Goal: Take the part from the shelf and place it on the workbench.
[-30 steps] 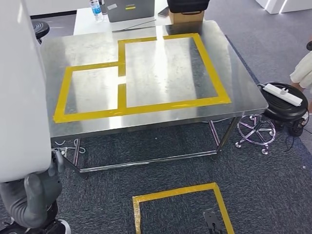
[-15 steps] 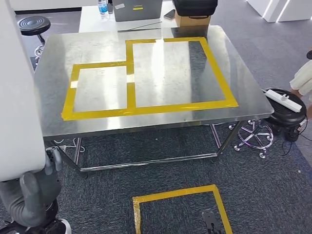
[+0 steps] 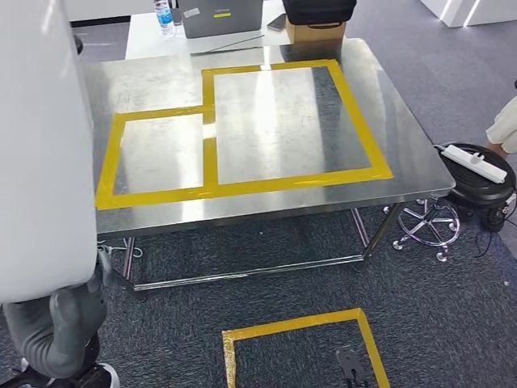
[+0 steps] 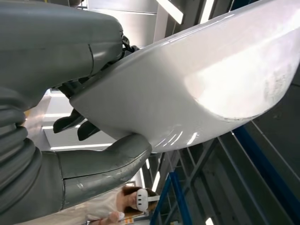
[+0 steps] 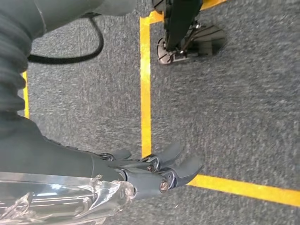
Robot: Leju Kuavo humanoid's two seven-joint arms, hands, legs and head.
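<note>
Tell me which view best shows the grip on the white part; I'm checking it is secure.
The left wrist view: the left robot hand grips the white part, thumb on one face, fingers on the other. The head view shows the part tall above that hand. The right wrist view looks at carpet.

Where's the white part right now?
The white part is at the left edge of the head view, held upright by the left robot hand gripping its bottom, just off the near-left corner of the steel workbench.
</note>
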